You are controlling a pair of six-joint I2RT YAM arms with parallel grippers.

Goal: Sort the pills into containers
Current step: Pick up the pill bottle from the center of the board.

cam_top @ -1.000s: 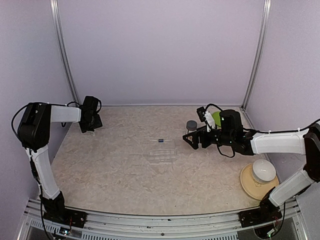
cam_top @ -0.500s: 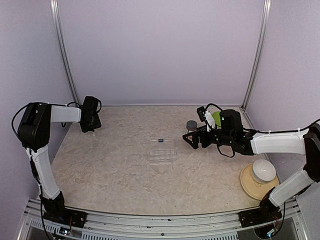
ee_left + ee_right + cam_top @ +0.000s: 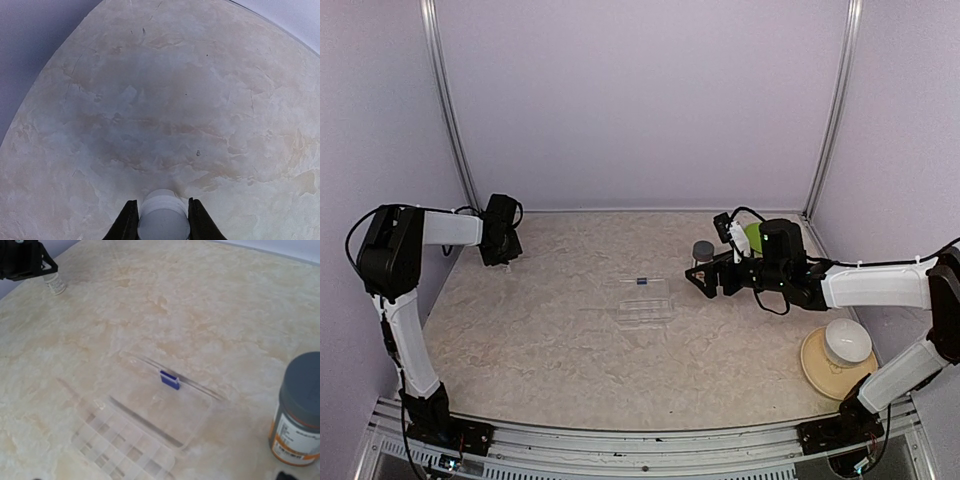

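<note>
**Desk:** Where is the latch?

**Photographer:** One dark blue latch [image 3: 169, 380] shows at centre frame in the right wrist view, at the far edge of the clear pill box [image 3: 167, 415]. It sits on the opened lid. The compartments [image 3: 125, 446] lie lower left of it.

**Desk:** And the arms?

**Photographer:** At upper left of the overhead frame, the left gripper [image 3: 161, 202] presses both fingers against a white bottle [image 3: 163, 222] standing on the table [image 3: 520, 340]. Right of centre, the right gripper [image 3: 704, 281] stands wide and holds nothing, just below a grey-capped bottle [image 3: 703, 250].
</note>
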